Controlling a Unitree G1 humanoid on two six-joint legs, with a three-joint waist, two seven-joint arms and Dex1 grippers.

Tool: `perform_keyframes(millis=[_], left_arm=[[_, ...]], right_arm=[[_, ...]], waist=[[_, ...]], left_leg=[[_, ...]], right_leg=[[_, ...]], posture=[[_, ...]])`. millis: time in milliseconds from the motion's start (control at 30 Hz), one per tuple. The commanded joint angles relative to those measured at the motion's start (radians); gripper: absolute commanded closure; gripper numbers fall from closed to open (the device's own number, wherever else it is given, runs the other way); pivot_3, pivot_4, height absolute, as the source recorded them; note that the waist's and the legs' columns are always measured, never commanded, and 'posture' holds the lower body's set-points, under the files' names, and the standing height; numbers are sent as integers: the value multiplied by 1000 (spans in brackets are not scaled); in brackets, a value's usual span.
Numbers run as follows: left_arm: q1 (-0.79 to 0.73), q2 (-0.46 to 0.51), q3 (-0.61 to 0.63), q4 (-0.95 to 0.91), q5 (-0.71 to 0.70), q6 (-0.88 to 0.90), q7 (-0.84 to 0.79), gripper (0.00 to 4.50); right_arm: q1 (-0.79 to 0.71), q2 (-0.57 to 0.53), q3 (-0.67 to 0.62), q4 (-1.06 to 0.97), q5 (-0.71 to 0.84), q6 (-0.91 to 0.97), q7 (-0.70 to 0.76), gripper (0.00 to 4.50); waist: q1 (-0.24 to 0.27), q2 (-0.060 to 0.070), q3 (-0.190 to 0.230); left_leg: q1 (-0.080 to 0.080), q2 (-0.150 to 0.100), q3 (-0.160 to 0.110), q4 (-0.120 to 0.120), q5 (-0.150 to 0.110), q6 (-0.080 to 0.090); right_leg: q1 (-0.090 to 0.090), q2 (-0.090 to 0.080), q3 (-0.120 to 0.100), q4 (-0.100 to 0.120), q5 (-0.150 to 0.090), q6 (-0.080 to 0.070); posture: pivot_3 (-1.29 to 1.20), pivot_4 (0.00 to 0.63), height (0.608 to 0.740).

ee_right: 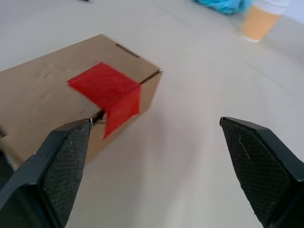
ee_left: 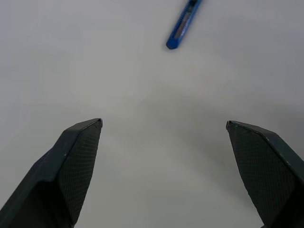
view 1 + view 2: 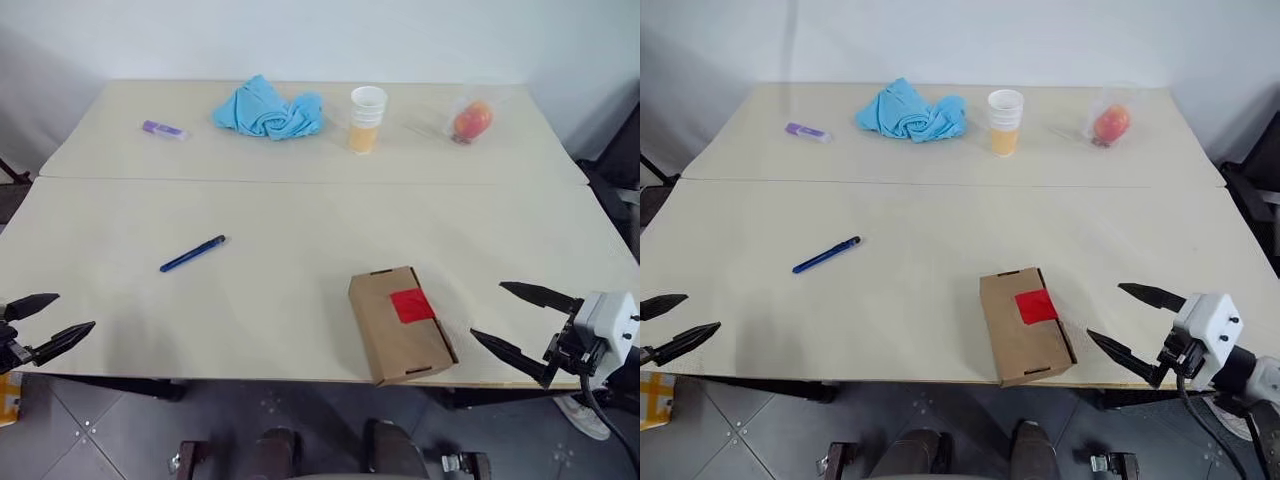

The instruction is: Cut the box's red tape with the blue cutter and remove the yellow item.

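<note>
Two end effectors, left and right, hover spread and empty at the counter's near edge. The box with red tape lies near-right; the blue cutter lies left of centre.

One box, one cutter, one cup, one cloth, one marker

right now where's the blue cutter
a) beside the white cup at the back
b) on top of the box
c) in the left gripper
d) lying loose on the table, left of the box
d: the blue cutter lies alone on the table, to the left of the box, with the open left gripper short of it and holding nothing.
</note>
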Motion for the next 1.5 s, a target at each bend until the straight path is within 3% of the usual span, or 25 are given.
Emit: perform_keyframes(millis=[33, 100, 167, 200, 300, 500, 633, 733, 933, 1167, 1500], left_arm=[[-18, 6, -2, -6, 11, -27, 2, 58], [-46, -3, -22, -52, -14, 27, 11, 58], [-119, -11, -125, -173, -69, 142, -15, 58], [-144, -13, -158, -212, -85, 175, -26, 0], [-361, -77, -348, -259, -45, 211, -21, 590], [-682, -231, -605, -202, 60, 219, -15, 2432], [-937, -443, -784, -17, 195, 108, 1, 3659], [-1110, -649, -895, 214, 318, 8, 67, 4425], [-1149, -749, -960, 346, 399, -63, 60, 4425], [-1135, -753, -953, 273, 371, 81, -33, 4425], [-1203, -763, -875, 387, 419, 118, 145, 4425]], right_arm=[[6, -12, -46, -24, 13, -6, -2, 0], [12, -37, -53, -16, 1, -10, 25, 0], [40, -89, -82, -29, 62, 71, 73, 0], [53, -106, -91, -38, 89, 106, 85, 390], [140, -157, -73, -89, 84, 148, 160, 1191], [203, -183, -37, -148, 40, 191, 166, 3304], [222, -203, 4, -167, 15, 220, 175, 4500], [223, -194, 37, -190, 40, 253, 170, 4500], [181, -144, 121, -239, 33, 317, 58, 4500], [65, -79, 210, -279, 54, 399, -95, 4500], [-190, -38, 383, -183, -52, 421, -221, 4500]], waist=[[0, 0, 0], [0, 0, 0], [11, 0, 0], [20, 0, 0], [37, 0, 0], [33, -1, 0], [29, -2, 0], [48, -4, 2], [18, -6, 3], [27, -7, 3], [27, -7, 3]], left_leg=[[0, 0, 0, 0, 0, 0], [0, 0, 0, 0, 0, 0], [0, 0, 1, 0, 0, 0], [0, -1, 1, 2, 0, 1], [-1, -1, 0, 3, -1, 2], [0, -5, 5, 4, -1, 2], [-1, -6, 6, 8, -1, 2], [-5, -7, 7, 16, -2, 4], [-5, -7, 9, 17, -6, 8], [-5, -7, 7, 20, -6, 8], [-6, -9, 5, 20, -6, 8]], right_leg=[[0, 0, 0, 0, 0, 0], [0, 0, 0, 0, 0, 0], [0, 0, 0, 0, 0, 0], [1, -1, 0, 0, 0, 0], [2, -1, 0, 0, 0, 0], [0, 1, 0, 3, 1, 1], [0, 1, 0, 3, 1, 2], [2, 2, -2, 2, 2, 4], [-1, 1, 0, 0, 4, 7], [-1, 0, 0, 1, 4, 8], [-1, 0, 0, 1, 4, 8]], posture=[[0, 150, 740], [0, 150, 740], [0, 150, 740], [0, 150, 740], [0, 150, 740], [0, 150, 740], [0, 150, 740], [0, 150, 740], [0, 150, 740], [0, 150, 740], [0, 150, 740]])
